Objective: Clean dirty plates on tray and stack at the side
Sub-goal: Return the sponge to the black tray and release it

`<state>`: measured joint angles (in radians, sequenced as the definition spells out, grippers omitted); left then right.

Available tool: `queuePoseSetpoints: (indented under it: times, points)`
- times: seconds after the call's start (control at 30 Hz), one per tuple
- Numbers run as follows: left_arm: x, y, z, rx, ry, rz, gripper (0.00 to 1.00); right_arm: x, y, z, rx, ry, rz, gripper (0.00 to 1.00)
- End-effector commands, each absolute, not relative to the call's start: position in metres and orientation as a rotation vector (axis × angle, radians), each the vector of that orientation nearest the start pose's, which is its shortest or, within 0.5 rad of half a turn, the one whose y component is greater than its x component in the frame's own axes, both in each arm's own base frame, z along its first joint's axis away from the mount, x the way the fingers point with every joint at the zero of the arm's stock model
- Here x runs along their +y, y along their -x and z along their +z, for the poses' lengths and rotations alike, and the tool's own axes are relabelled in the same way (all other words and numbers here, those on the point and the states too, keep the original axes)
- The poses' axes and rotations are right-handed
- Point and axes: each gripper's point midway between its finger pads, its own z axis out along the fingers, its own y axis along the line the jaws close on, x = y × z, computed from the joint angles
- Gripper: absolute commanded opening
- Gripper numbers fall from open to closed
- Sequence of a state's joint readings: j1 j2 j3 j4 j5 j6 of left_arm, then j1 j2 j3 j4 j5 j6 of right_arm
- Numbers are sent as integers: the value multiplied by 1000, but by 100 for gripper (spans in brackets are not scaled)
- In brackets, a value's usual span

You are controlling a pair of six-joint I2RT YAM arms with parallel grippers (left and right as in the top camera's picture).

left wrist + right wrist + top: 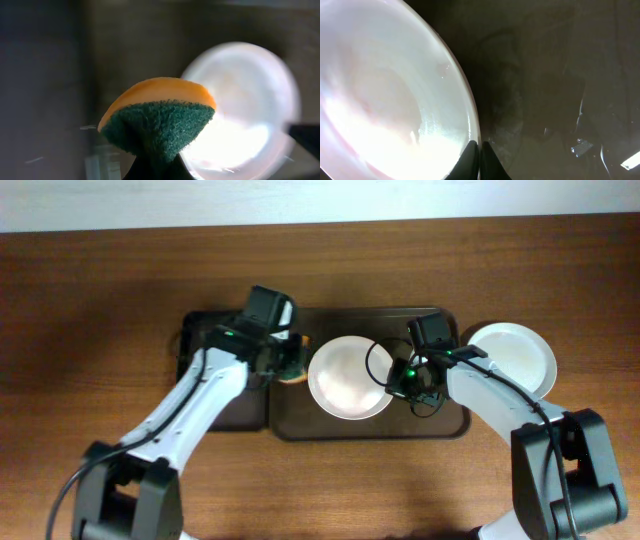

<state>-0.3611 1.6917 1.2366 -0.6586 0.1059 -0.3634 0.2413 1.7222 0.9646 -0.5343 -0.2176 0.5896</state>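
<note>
- Nearest to the left wrist camera is a sponge (157, 120), with its orange layer on top and its green scouring layer facing the lens. The left gripper (154, 171) is closed tightly on the sponge's lower part and squeezes it into a fan shape.
- Seen from the right wrist, the right gripper (479, 159) has both fingers pressed together right at the rim of a plate (385, 100). Whether the rim is caught between them, I cannot tell.
- From overhead, the tray (455, 425) lies with its long axis from left to right. This plate sits near the tray's middle, face up. It is round, so it has no long axis. Its centre looks faintly pink.
- The sponge hovers at the left edge of this plate, and the right gripper is at its right edge, so the plate is between the two grippers.
- A second plate (520, 350) lies on the table (100, 300) just beside the right end of the tray. The right arm (490, 395) covers its near left part.
- A narrower tray (195, 395) lies just beside the left end of the tray, partly under the left arm.
</note>
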Motion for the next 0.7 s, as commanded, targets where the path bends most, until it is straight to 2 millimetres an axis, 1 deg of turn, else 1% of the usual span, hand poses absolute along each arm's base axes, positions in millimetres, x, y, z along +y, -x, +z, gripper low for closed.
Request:
queuePoseSetpoints:
  times: [0.0, 0.03, 0.1, 0.2, 0.27, 0.3, 0.43, 0.53, 0.57, 0.63, 0.67]
  points:
    - [-102, -382, 100, 2726, 79, -102, 0, 119, -327, 21, 2894, -441, 447, 5]
    - [-91, -381, 96, 2741, 81, -63, 0, 119, -327, 21, 2894, -441, 447, 5]
    - [-78, -380, 89, 2762, 63, -27, 0, 119, -326, 21, 2894, -441, 447, 4]
    - [-63, -376, 72, 2810, 63, 6, 0, 119, -326, 21, 2895, -441, 447, 4]
    - [-57, -373, 60, 2842, 81, 19, 0, 119, -326, 21, 2895, -441, 447, 4]
    - [-54, -371, 49, 2865, 74, 29, 0, 119, -326, 21, 2896, -442, 446, 4]
    - [-59, -369, 22, 2923, -126, 23, 0, 119, -325, 20, 2899, -442, 445, 5]
    - [-58, -364, 8, 2962, -182, 38, 0, 119, -325, 20, 2899, -442, 445, 4]
    - [-58, -363, 5, 2971, -182, 40, 2, 119, -325, 20, 2899, -442, 445, 4]
    - [-57, -363, 3, 2975, -182, 46, 20, 119, -325, 20, 2899, -443, 445, 4]
    - [-57, -363, 3, 2974, -181, 46, 34, 119, -325, 20, 2899, -443, 445, 4]
